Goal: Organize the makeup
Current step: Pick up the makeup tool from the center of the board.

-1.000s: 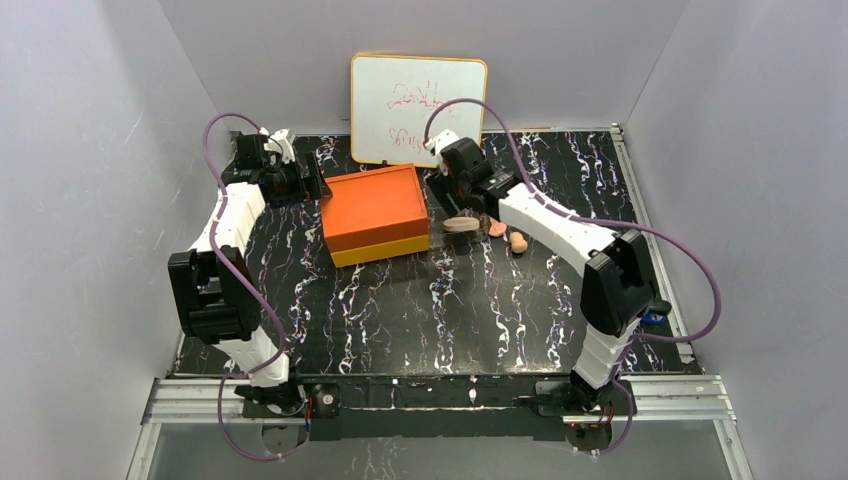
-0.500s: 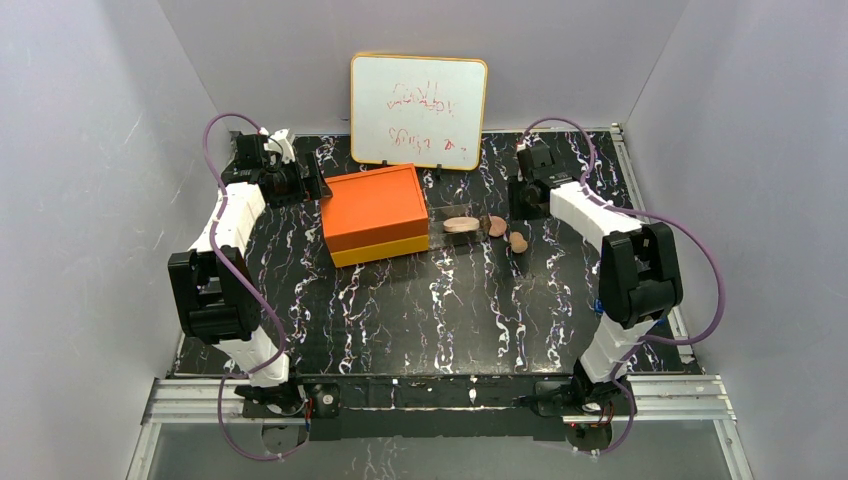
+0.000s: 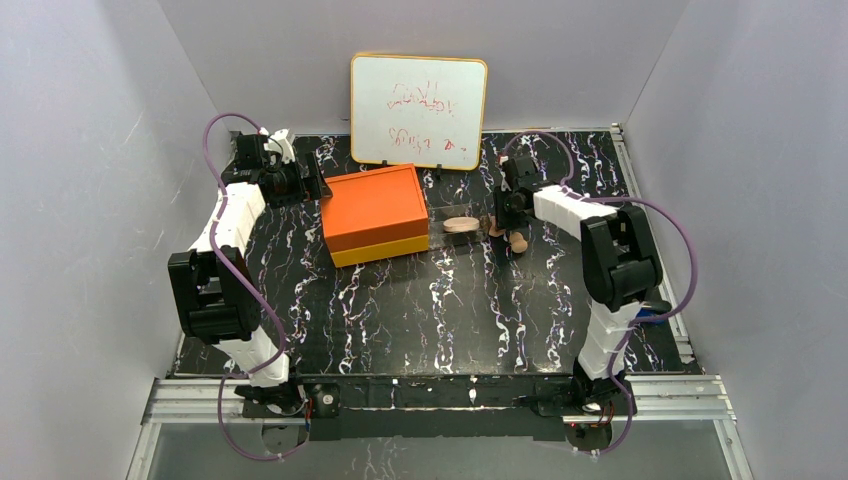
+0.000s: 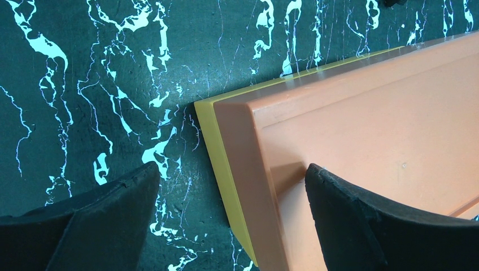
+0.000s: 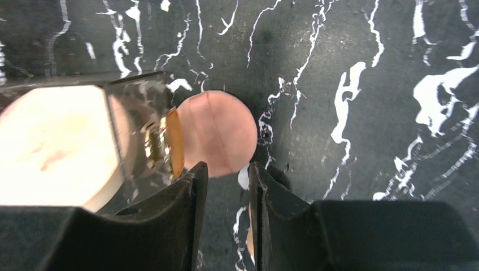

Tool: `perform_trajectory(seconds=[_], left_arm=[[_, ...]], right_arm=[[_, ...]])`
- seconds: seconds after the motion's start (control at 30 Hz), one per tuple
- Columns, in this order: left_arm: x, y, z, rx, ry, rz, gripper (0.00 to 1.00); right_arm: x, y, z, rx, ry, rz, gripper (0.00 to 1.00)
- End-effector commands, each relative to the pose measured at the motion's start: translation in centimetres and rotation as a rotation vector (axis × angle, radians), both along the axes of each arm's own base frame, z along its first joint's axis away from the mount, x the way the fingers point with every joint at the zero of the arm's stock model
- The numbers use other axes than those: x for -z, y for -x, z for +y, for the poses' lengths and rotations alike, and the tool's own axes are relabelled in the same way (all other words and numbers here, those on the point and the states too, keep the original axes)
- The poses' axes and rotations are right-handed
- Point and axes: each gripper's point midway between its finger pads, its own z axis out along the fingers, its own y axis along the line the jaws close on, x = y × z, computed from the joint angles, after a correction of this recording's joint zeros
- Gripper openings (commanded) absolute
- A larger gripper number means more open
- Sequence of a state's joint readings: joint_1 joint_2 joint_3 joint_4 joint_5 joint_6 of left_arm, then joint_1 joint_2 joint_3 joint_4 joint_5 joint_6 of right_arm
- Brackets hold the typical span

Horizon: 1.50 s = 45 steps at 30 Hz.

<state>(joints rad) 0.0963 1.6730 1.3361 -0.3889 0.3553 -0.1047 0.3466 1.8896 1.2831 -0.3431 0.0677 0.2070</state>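
A flat round peach disc lies on the black marbled table just outside the end of a pulled-out clear drawer. A pale cream oval item lies in that drawer. In the top view the oval item, the peach disc and the tan egg-shaped sponge lie in a row. My right gripper hovers just above the disc, its jaws a narrow gap apart with nothing between them. My left gripper is open astride the orange box's left edge. The black compact and pencil sticks are out of view.
The orange box with its yellow base stands at the back centre. A whiteboard leans on the back wall. A small blue object sits at the right edge beside my right arm. Grey walls close in three sides.
My right gripper swung from over the drawer out to the right, then came back left and down over the peach disc. The left arm has not moved.
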Motion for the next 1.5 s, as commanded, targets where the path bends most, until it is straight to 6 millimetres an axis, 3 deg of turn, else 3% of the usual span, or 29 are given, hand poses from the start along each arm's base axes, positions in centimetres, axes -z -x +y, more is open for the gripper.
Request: perform_trajectory(seconds=[0.0, 0.23, 0.33, 0.53, 0.73, 0.9, 0.97, 1.07, 1.2, 1.3, 1.47], left_arm=[[4.9, 4.0, 2.0, -0.024, -0.112, 0.208, 0.96], [5.2, 4.0, 2.1, -0.022, -0.113, 0.215, 0.96], [5.3, 4.1, 2.1, -0.023, -0.115, 0.217, 0.96], [5.5, 4.0, 2.1, -0.024, -0.116, 0.222, 0.96], [5.3, 4.0, 2.1, -0.022, -0.117, 0.216, 0.96], [5.2, 4.1, 2.1, -0.021, -0.114, 0.215, 0.96], [5.1, 4.1, 2.0, -0.021, -0.113, 0.213, 0.96], [5.0, 4.0, 2.0, -0.022, -0.111, 0.209, 0.96], [4.9, 4.0, 2.0, -0.022, -0.111, 0.205, 0.96], [4.6, 4.1, 2.0, -0.024, -0.111, 0.199, 0.96], [4.4, 4.2, 2.0, -0.025, -0.111, 0.195, 0.96]], right_arm=[[0.1, -2.0, 0.3, -0.003, 0.005, -0.040, 0.39], [1.2, -2.4, 0.4, -0.010, 0.022, -0.020, 0.30], [1.7, -2.3, 0.1, -0.009, 0.033, -0.010, 0.03], [1.2, -2.3, -1.5, 0.029, 0.105, -0.027, 0.01], [-3.5, -4.1, -3.9, 0.164, 0.048, -0.134, 0.01], [-8.7, -5.1, -3.7, 0.165, 0.008, -0.247, 0.01], [-10.6, -5.1, -2.5, 0.119, -0.050, -0.267, 0.01], [-13.0, -4.2, 0.9, -0.017, -0.168, -0.273, 0.01], [-14.1, -2.1, 6.0, -0.229, -0.230, -0.213, 0.01], [-13.6, -0.2, 9.0, -0.348, -0.254, -0.123, 0.01], [-13.0, 1.3, 11.2, -0.438, -0.293, -0.032, 0.01]])
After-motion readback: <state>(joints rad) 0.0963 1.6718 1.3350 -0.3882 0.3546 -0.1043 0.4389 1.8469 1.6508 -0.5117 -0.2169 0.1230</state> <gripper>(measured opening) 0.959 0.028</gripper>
